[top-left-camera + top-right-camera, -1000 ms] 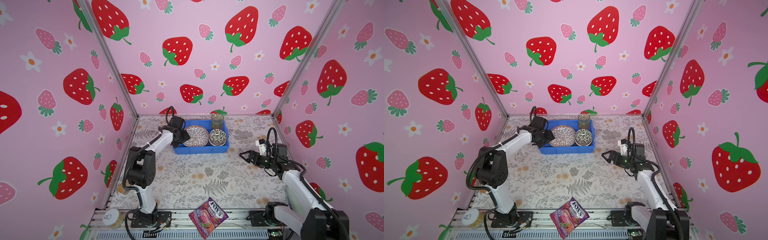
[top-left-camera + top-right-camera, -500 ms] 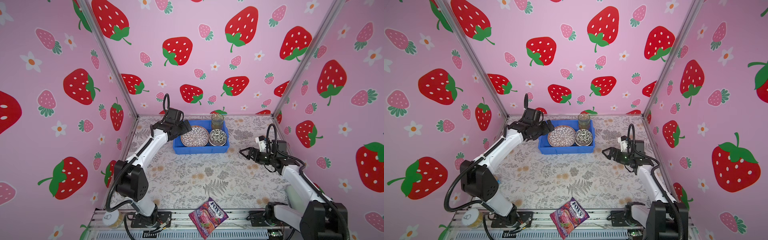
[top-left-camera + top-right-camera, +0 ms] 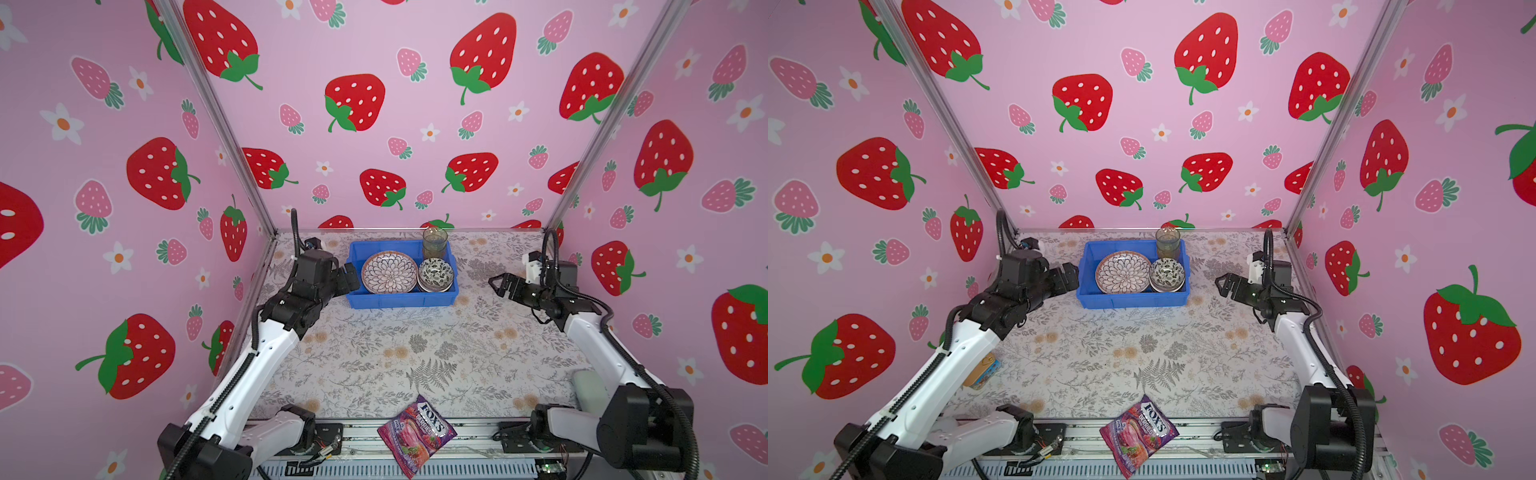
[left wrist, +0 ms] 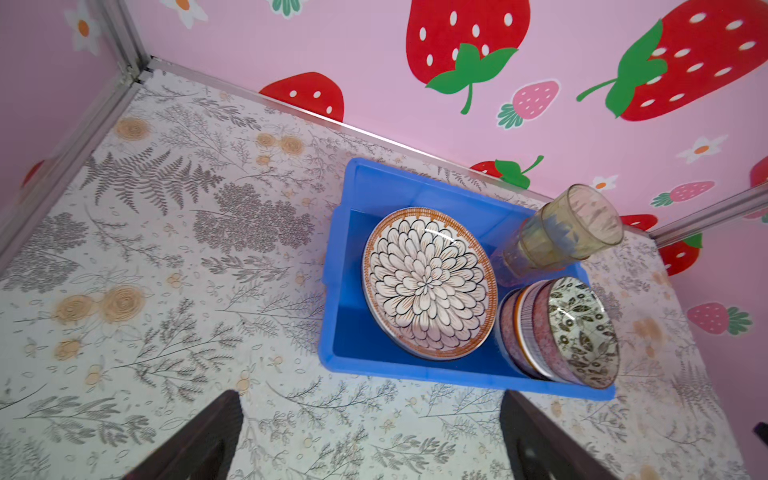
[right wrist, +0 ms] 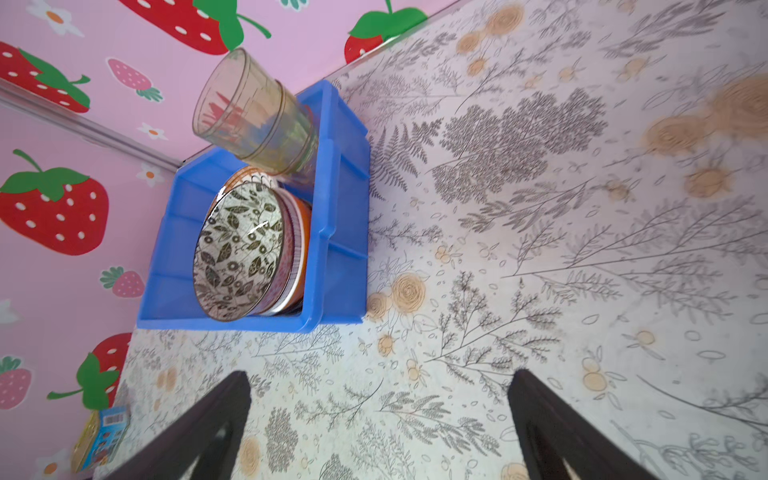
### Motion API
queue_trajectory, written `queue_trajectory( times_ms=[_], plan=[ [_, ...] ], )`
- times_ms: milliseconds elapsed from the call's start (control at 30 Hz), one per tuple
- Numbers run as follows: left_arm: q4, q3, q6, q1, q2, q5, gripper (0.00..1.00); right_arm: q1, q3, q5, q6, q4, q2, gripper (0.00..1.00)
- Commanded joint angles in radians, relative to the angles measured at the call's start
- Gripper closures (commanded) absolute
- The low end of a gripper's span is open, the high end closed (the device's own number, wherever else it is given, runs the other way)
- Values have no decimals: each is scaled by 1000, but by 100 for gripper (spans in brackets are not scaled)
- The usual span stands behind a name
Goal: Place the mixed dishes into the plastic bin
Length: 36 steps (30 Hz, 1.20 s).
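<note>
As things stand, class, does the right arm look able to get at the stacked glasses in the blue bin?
Probably yes. The right gripper is open and empty, off the right end of the bin, where the stacked glasses rise above its wall. Nothing stands between them.

Bright, even, diffuse light fills the scene, leaving only a faint soft shadow beside the plastic bin (image 3: 401, 300) on the desk (image 3: 374, 353). Small white glints sit on the leaf-patterned bowl (image 5: 239, 249) (glazed, so it mirrors). Both top views bow at their edges; the right wrist view smears along one side.
</note>
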Motion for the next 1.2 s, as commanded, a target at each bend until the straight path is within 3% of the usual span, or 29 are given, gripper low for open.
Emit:
queue_trajectory(
  times_ms=[0, 133, 267, 333, 467, 600, 767, 867, 933, 1100, 1167],
  plan=[
    [68, -101, 78, 3, -93, -116, 1, -8, 36, 103, -12, 81, 35, 1],
    [122, -237, 149, 4, -204, -229, 1, -8, 41, 186, 4, 175, 86, 1],
    [191, -365, 236, 5, -296, -282, 1, -9, -18, 189, 10, 362, 114, 1],
    [238, -424, 254, 3, -337, -335, 1, -10, -45, 146, -85, 451, 134, 1],
    [410, -551, 357, 8, -370, -356, 1, -10, -81, 160, -153, 497, 160, 1],
    [626, -660, 395, 44, -314, -355, 1, -9, -159, 215, -199, 582, 148, 1],
    [814, -715, 396, 132, -167, -245, 1, -9, -357, 358, -232, 868, 76, 1],
    [904, -725, 427, 162, -84, -223, 1, -10, -431, 401, -354, 954, 48, 1],
    [948, -728, 432, 193, -32, -196, 1, -11, -441, 496, -267, 950, 58, 1],
    [1077, -750, 436, 257, 70, -111, 1, -12, -520, 514, -277, 1084, 94, 1],
    [1112, -751, 449, 277, 108, -77, 1, -11, -559, 517, -382, 1155, 104, 1]
  ],
)
